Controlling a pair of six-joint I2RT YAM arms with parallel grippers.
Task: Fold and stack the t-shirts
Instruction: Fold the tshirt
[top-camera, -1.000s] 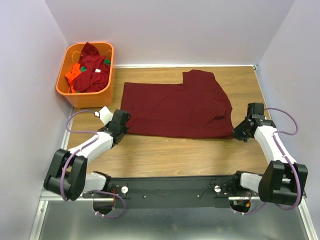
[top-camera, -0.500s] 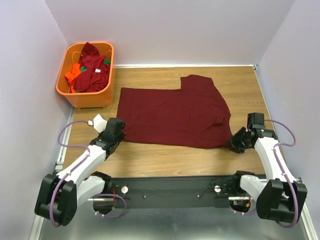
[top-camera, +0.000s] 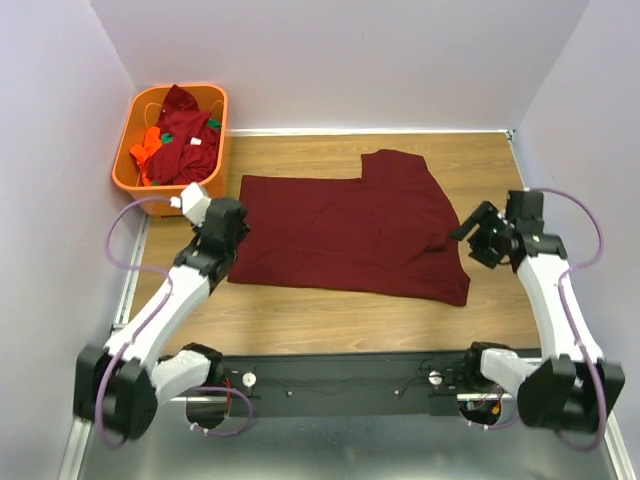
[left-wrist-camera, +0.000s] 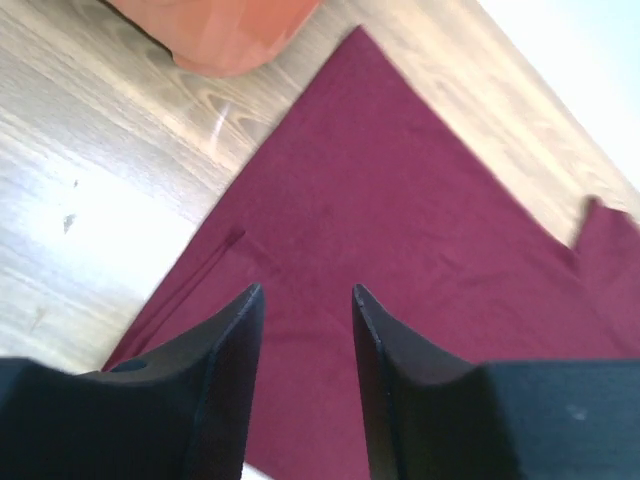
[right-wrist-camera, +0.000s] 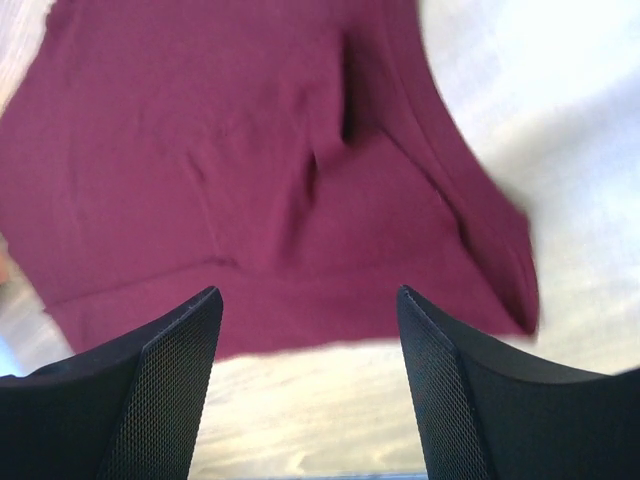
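On the wooden bench (top-camera: 330, 310) the maroon t-shirt (top-camera: 350, 225) lies flat beside the orange basket (top-camera: 170, 197), its long axis pointing away from the basket. My left tool (left-wrist-camera: 305, 295) gapes over the basket-side end, and my right tool (right-wrist-camera: 310, 295) gapes over the far end.

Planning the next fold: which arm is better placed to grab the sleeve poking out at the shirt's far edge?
Right, probably. The right gripper is open at the right edge of the maroon shirt, nearer that sleeve; the left gripper, also open, is over the opposite corner by the orange basket.

Bright, even light overhead; wrist views blurred, with washed-out glare.
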